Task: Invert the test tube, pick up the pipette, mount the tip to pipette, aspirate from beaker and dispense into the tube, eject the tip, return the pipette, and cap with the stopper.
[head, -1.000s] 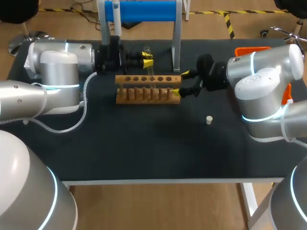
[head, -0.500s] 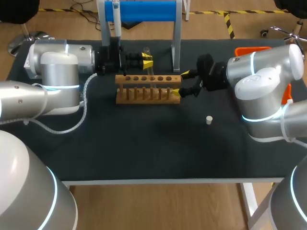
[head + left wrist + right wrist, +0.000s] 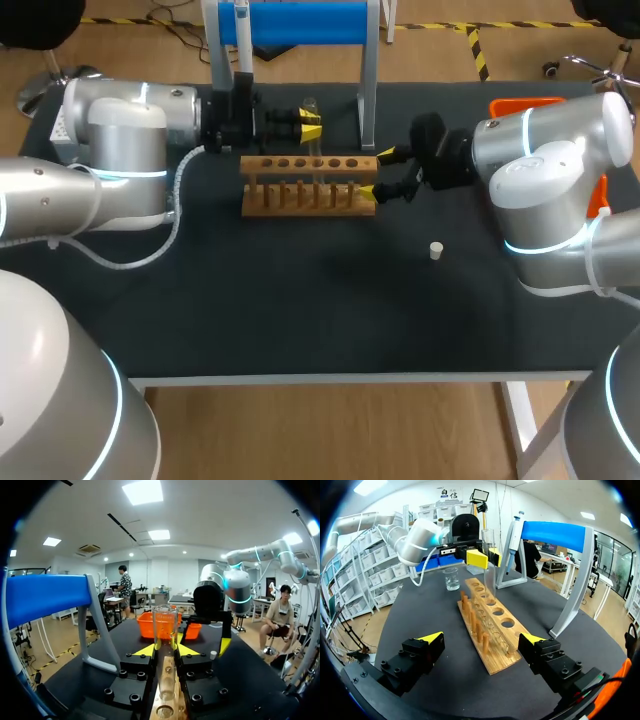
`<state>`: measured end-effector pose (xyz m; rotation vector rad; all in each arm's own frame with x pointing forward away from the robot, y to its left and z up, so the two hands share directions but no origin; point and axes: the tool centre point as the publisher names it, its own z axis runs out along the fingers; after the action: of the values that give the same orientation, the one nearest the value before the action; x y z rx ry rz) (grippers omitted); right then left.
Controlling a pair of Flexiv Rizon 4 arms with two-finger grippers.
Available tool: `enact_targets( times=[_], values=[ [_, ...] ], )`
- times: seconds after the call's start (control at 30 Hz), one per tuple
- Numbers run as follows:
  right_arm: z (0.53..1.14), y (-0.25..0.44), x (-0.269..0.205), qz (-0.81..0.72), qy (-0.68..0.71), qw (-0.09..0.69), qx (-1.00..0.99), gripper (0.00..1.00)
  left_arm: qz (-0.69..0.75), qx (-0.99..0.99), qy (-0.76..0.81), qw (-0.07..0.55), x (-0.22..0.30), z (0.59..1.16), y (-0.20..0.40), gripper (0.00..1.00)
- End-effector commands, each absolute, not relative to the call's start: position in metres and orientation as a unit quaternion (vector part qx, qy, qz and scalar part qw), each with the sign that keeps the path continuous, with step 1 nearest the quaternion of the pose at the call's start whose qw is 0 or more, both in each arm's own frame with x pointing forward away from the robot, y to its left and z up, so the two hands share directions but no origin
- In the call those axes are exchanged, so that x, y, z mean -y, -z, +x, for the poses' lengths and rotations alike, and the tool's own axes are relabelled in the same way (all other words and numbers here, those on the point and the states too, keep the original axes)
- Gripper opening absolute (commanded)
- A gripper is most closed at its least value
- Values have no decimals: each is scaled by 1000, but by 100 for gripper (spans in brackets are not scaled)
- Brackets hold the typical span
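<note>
The glass test tube stands upright between the fingers of the left gripper, whose yellow tips press it from both sides in a narrow hold. From the right wrist view the test tube hangs over the middle of the wooden test tube rack. Whether its lower end sits in a hole is hard to tell.

In the head view the left gripper holds the tube just behind the rack, on the side toward the blue stand. The pipette hangs on that stand.

The right gripper is at the rack's right end, its fingers spread wide, one on each side and clear of the wood. A small white stopper lies on the black table, well apart from the rack on the right arm's side. The glass beaker stands beyond the rack, near the left arm. An orange bin sits at the table's far right corner.
</note>
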<state>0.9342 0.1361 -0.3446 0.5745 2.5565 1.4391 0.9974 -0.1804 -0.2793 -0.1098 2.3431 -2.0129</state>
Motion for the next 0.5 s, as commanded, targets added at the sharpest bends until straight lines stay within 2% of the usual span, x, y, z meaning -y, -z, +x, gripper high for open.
enact_targets(
  times=[0.03, 0.5],
  values=[
    [934, 345, -136, 191, -480, 76, -853, 100, -32, -760, 649, 20, 181, 1002, 279, 0],
    [934, 345, -136, 191, -480, 76, -853, 100, -27, -765, 643, 9, 188, 1001, 282, 0]
  ],
)
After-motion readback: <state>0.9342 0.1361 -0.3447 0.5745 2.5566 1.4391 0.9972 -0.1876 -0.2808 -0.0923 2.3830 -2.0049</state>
